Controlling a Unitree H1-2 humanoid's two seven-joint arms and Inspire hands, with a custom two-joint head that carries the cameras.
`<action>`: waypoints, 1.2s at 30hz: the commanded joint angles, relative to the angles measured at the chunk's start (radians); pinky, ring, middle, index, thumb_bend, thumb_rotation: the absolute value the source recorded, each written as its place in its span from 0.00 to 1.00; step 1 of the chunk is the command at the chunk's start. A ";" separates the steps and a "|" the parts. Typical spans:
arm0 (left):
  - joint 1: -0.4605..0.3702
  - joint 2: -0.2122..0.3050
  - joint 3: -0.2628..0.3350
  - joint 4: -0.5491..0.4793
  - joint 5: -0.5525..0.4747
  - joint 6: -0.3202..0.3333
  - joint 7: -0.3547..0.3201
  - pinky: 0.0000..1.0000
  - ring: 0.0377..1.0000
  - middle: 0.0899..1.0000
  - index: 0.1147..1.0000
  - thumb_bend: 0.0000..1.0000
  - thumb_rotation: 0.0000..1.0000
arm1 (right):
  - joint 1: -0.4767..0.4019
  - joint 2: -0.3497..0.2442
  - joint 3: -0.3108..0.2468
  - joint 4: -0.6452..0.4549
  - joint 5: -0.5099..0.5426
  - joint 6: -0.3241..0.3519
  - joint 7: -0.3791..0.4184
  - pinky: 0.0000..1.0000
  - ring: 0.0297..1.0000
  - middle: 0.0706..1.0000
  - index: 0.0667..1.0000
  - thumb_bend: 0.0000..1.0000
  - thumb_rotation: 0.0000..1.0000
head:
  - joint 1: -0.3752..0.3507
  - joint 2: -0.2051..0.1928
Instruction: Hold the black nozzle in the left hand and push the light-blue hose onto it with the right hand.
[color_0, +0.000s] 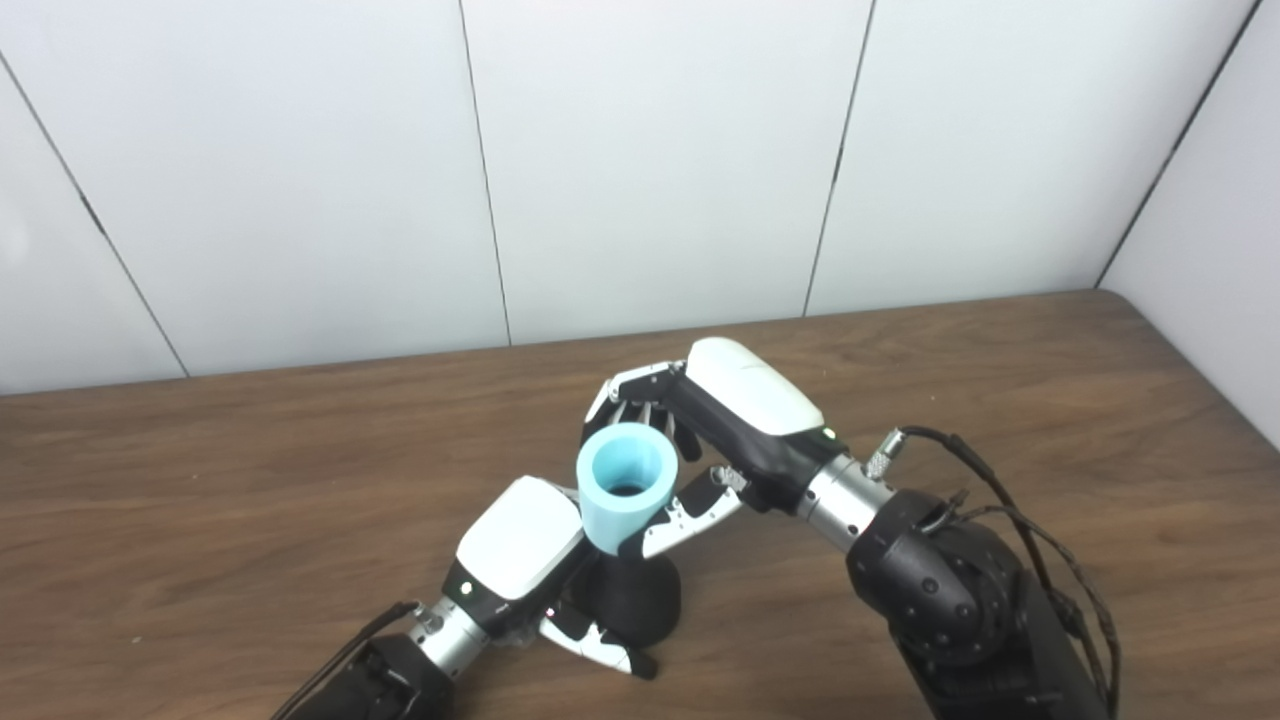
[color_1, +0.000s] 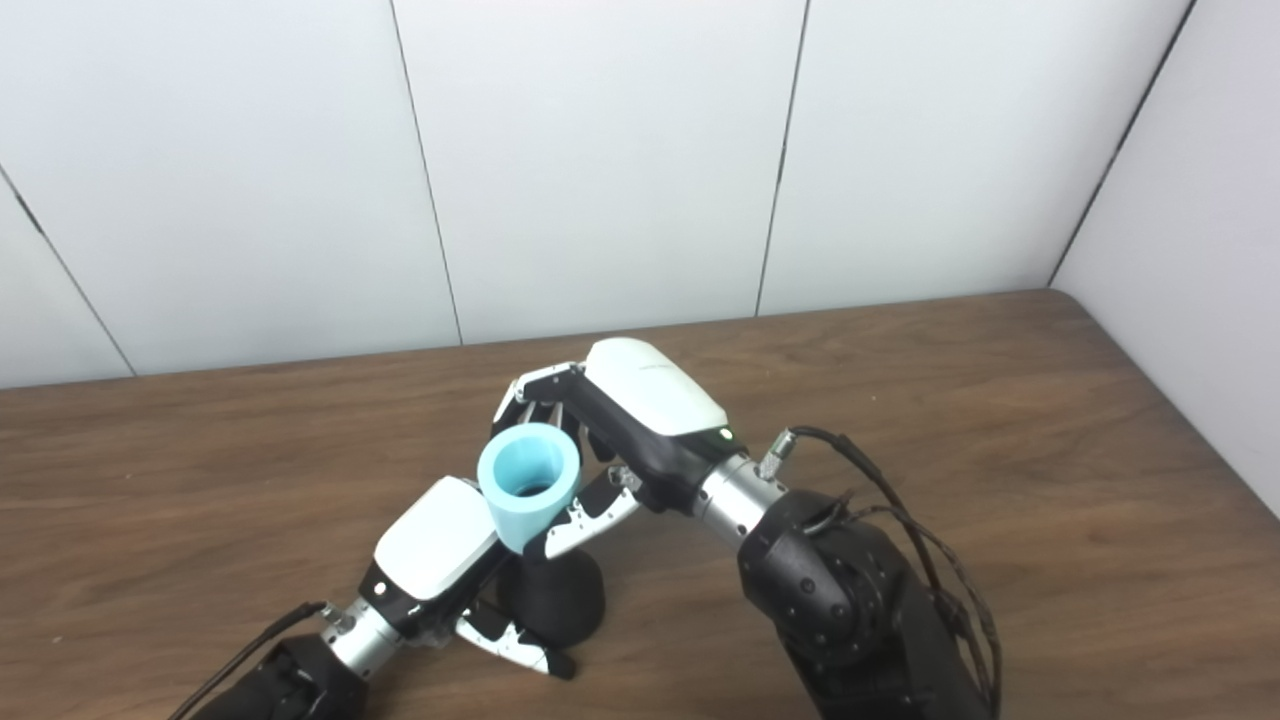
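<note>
Your right robot hand (color_0: 720, 430) is wrapped around the light-blue hose (color_0: 625, 485), fingers behind it and thumb in front, with the hose's open end facing up and its lower end already meeting the black nozzle (color_0: 635, 595). Your left robot hand (color_0: 525, 555) is closed around that nozzle, whose wide base sits low, near or on the tabletop (color_0: 1000, 380). If you push off-axis, the hose will likely bind or cock sideways, and the nozzle may twist or slip in your left grasp.
</note>
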 joint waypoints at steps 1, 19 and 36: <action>0.096 -0.029 -0.056 0.074 0.021 0.000 -0.021 0.23 0.32 0.38 0.48 0.49 0.00 | -0.028 -0.012 -0.008 -0.023 0.011 0.032 0.020 0.20 0.31 0.40 0.51 0.50 0.00 | -0.001 0.001; 0.097 -0.029 -0.057 0.065 0.030 0.008 -0.020 0.23 0.33 0.38 0.47 0.49 0.00 | -0.053 -0.025 0.005 -0.046 0.015 0.181 0.077 0.22 0.33 0.41 0.51 0.51 0.00 | -0.001 0.007; 0.093 -0.037 -0.053 0.086 0.017 -0.010 0.004 0.24 0.32 0.38 0.48 0.49 0.00 | -0.008 -0.052 0.088 -0.035 -0.116 0.008 -0.047 0.13 0.37 0.45 0.44 0.52 0.00 | 0.004 0.005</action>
